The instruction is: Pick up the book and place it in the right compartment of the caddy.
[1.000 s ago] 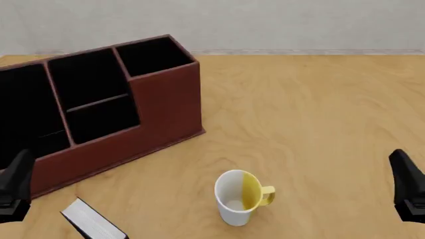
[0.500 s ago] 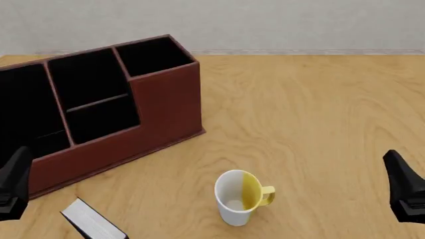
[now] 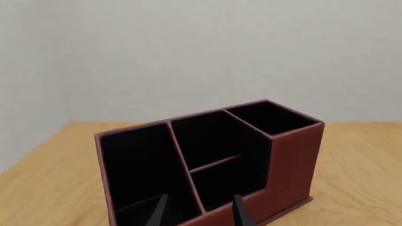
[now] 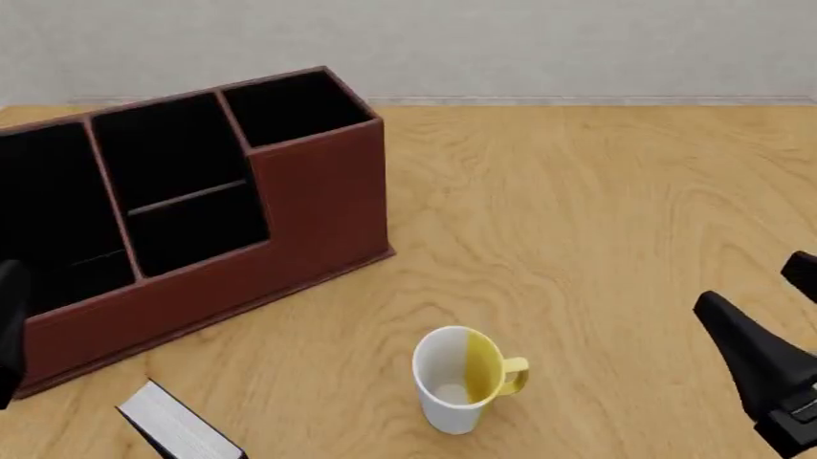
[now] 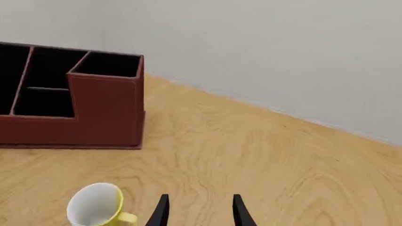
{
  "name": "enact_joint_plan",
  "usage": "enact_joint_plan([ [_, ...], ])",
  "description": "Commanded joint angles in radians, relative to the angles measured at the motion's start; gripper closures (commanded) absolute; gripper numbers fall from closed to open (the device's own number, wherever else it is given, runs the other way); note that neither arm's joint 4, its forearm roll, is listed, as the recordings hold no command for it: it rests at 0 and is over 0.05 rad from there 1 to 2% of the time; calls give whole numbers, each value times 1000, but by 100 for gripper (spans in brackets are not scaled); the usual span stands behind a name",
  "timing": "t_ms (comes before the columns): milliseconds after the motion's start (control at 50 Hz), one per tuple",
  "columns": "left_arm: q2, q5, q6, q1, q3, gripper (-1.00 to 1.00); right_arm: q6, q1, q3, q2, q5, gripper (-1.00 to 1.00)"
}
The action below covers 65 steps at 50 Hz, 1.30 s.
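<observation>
Black book (image 4: 176, 428) unmarked, near caddy (image 4: 191, 210); both arms' fingers (image 5: 162, 212) spread, empty.

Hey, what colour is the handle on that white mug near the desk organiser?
Yellow, like the ceramic mug's inner side; clearest in the front view.

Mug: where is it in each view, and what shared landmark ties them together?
Front view: mug low centre, upright on the table, apart from the caddy.
Right wrist view: mug at the picture's edge beside the right claw, partly cut off.
Left wrist view: not in it.
Shared landmark: the caddy's tall end bin.
</observation>
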Motion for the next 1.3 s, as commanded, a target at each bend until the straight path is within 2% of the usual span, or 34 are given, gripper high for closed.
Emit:
enact_joint_plan([
  [20, -1, 7, 12, 24, -20, -100, -25, 201, -80, 136, 15, -100],
  [140, -1, 8, 13, 43, -28, -100, -48, 284, -95, 250, -57, -100],
  [160, -1, 11, 20, 46, -36, -100, -36, 324, -105, 294, -84, -100],
  [180, -1, 13, 26, 48, -42, -100, -48, 346, -108, 325, -106, -100],
  [380, -1, 11, 33, 56, -43, -100, -16, 514, -132, 546, -250, -100],
  [460, -1, 7, 34, 54, -39, -100, -11, 566, -145, 621, -294, -100],
  [620, -1, -3, 36, 52, -27, -100, 9, 670, -199, 732, -322, -100],
  [920, -1, -12, 35, 58, -19, -100, 20, 781, -253, 839, -344, -100],
  [1040, -1, -17, 38, 56, -18, -100, 23, 827, -279, 927, -389, -100],
  [1100, -1, -20, 38, 57, -16, -100, 55, 882, -311, 1006, -423, -100],
  [1300, -1, -25, 39, 58, -12, -100, 65, 945, -359, 1152, -487, -100],
])
